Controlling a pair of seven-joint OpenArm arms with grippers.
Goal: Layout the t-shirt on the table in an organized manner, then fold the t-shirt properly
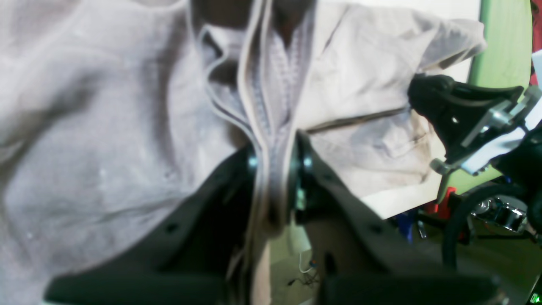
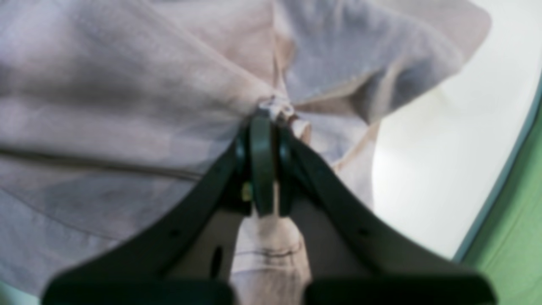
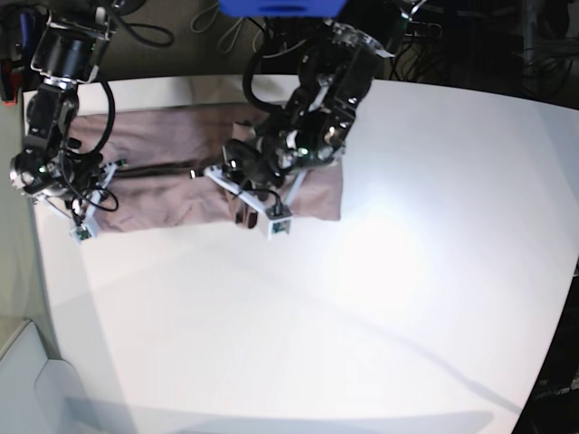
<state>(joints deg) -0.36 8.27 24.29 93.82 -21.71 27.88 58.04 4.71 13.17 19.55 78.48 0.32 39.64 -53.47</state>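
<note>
Item 1, the t-shirt (image 3: 176, 172): you have a dusty mauve cloth lying as a long band toward the 11 o'clock corner of the surface (image 3: 362, 307) in the base view, running from the 9 o'clock edge inward to about the middle. A dark seam or fold line runs along its length. In the left wrist view the t-shirt (image 1: 106, 140) fills most of the frame, creased, with a bunched ridge of hems and ribbing running from 12 o'clock down into the jaws. In the right wrist view the t-shirt (image 2: 127, 106) is blurred; folds gather to a point at the jaw tips.

Item 2, the left pincer (image 1: 277, 163): narrow, clamped on that ridge of fabric, which passes between the jaws. In the base view you find the left pincer (image 3: 242, 181) at the inner part of the shirt, partly hidden by its own arm.

Item 3, the right pincer (image 2: 266, 123): jaws pressed together on a gathered tuft of cloth, with more fabric hanging below them. In the base view the right pincer (image 3: 77, 194) sits at the shirt's 9 o'clock end, near the surface edge. It also shows at 3 o'clock in the left wrist view, the right pincer (image 1: 423, 95) touching the cloth's far end.

Item 4, the surface: white, matte, bare from centre to 3 and 6 o'clock.
</note>
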